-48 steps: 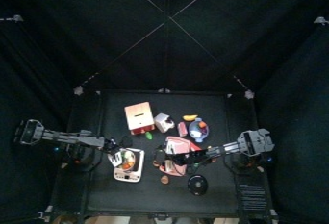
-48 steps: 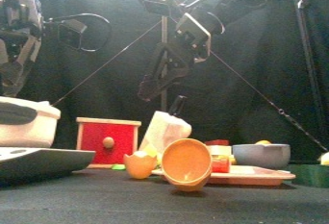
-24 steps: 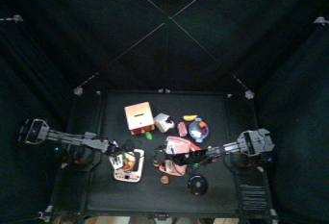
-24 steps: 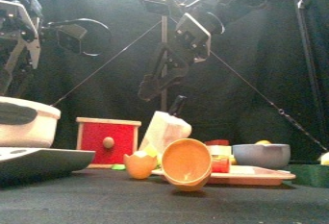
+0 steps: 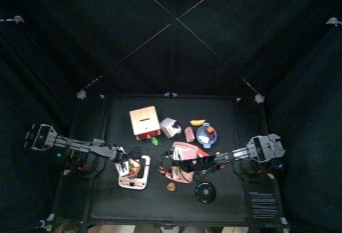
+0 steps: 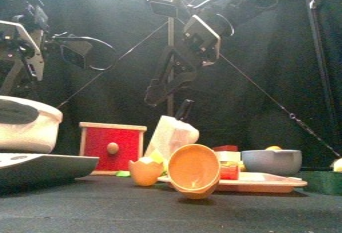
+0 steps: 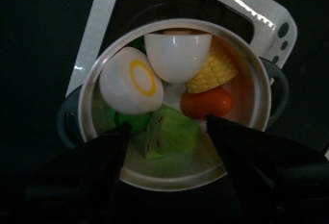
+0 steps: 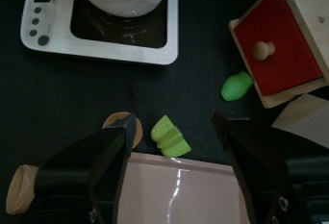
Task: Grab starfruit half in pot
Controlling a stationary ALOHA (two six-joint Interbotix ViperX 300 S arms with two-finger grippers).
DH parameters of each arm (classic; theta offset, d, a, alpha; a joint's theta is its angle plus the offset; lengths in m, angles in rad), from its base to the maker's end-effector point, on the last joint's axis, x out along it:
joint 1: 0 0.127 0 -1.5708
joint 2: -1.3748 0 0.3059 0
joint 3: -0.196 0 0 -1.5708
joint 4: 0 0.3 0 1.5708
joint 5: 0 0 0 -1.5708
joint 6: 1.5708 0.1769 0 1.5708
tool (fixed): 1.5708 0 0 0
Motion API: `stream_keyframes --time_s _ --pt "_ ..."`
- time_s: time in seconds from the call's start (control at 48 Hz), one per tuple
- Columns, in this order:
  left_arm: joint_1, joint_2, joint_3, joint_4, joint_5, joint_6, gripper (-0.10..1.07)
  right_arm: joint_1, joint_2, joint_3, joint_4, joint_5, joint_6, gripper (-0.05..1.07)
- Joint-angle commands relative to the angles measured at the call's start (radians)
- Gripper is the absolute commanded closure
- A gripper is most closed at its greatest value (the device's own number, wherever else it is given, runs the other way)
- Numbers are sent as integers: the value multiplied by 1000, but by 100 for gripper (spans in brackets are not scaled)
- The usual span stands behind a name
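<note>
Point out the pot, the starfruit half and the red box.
pot (image 7: 90, 122), left wrist view, on its pale rim.
starfruit half (image 7: 170, 132), left wrist view, on its green flesh inside the pot.
red box (image 6: 112, 147), front view, on its red front face.

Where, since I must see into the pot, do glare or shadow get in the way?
Left wrist view: the pot is evenly lit inside; glare only on the white panel beyond it; the dark left fingers cover its near rim. Front view: lamp glare high above the arms.
</note>
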Motion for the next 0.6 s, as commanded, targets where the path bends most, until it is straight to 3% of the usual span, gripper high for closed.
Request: stream_keyframes --time_s 0.0,0.396,0.583 --pt "-3 18 -20 2 2 3 1 -2 -20 -9 -2 -3 0 8" --pt "-5 89 -54 3 71 11 2 -2 -20 -6 -2 -3 3 8" --pt "-11 100 -74 17 77 11 10 -2 -20 -3 -2 -3 3 8"
